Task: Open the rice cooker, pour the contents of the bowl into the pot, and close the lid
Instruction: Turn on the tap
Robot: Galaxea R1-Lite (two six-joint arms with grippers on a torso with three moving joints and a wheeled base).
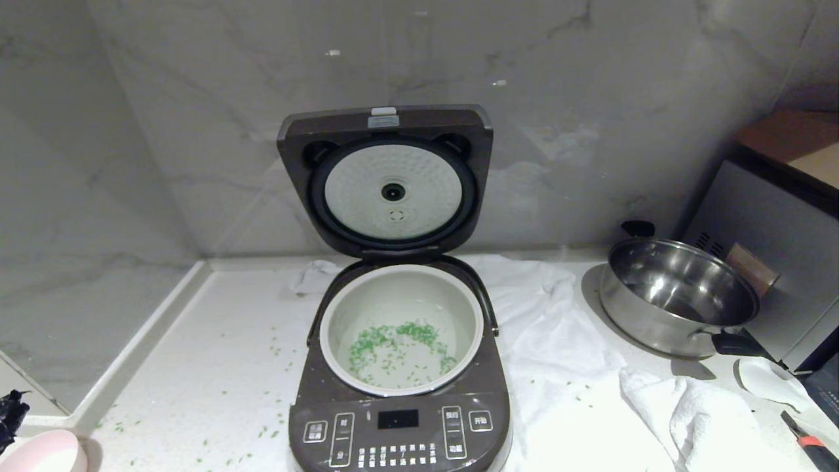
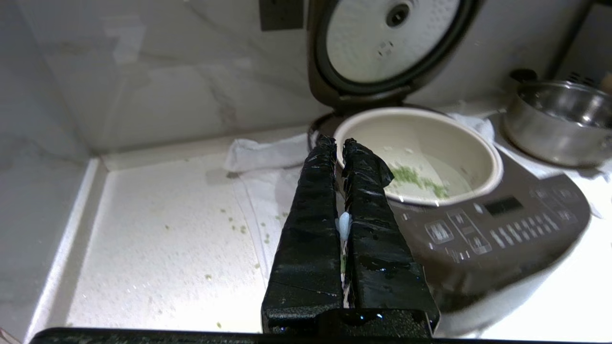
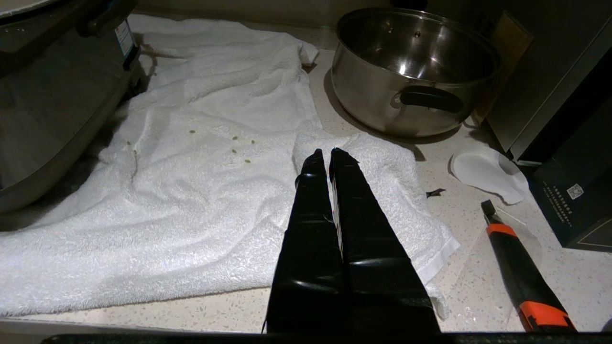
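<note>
Left gripper clamped on a small white piece at our near-left of the rice cooker. Contents lie in the pot; lid stands upright behind it, so we're closest with the left arm.

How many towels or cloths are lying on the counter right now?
2 that I can tell: a large white towel spread under and right of the rice cooker, and a smaller white towel bunched in front of the steel pan. More may be hidden.

The bowl is cut off at the head view's bottom-left corner. The cooker's front runs past the lower edge, its labels too small to read.
</note>
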